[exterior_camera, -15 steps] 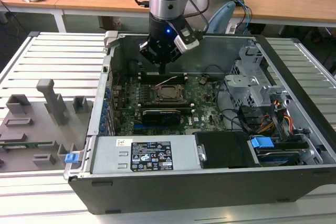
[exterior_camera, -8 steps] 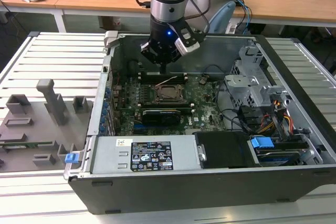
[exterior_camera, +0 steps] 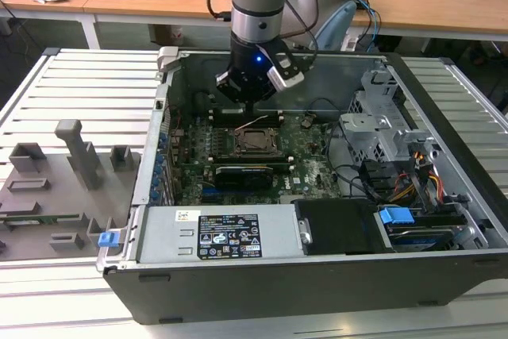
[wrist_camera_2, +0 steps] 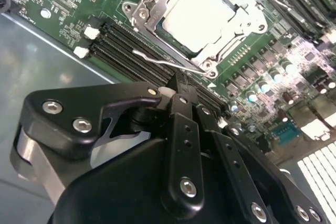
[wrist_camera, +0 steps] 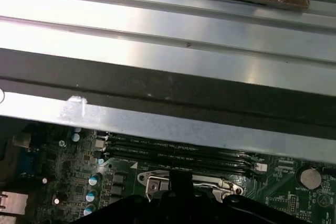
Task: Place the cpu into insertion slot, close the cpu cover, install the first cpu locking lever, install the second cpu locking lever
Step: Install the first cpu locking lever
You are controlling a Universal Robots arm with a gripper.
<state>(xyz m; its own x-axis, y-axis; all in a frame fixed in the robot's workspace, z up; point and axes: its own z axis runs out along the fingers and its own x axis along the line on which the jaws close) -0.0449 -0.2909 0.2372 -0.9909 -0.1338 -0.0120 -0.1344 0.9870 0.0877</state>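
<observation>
— Where, relative to the gripper (exterior_camera: pixel 252 105)?
— Hovering inside the open computer case (exterior_camera: pixel 444 263), just above the far edge of the socket. Just below and ahead of the fingertips (wrist_camera_2: pixel 181 85): the cpu (wrist_camera_2: pixel 202 14), seated flat in the slot, the cpu cover (wrist_camera_2: pixel 152 11) closed around it.
— Open or closed?
— Pressed together, nothing visibly held.
— In the way?
— A thin wire locking lever (wrist_camera_2: pixel 168 62) between fingertips and socket, black memory slots (wrist_camera_2: pixel 123 45) right beneath. Beyond the socket, a long black expansion card (exterior_camera: pixel 252 172).
— Writing?
— A white label (exterior_camera: pixel 228 236) on the power supply (exterior_camera: pixel 218 232), too small to make out.
— Room?
— Tight: the case's rear wall (wrist_camera: pixel 157 124) close behind the tool, drive cage (exterior_camera: pixel 385 117) off toward the exterior view's right.
</observation>
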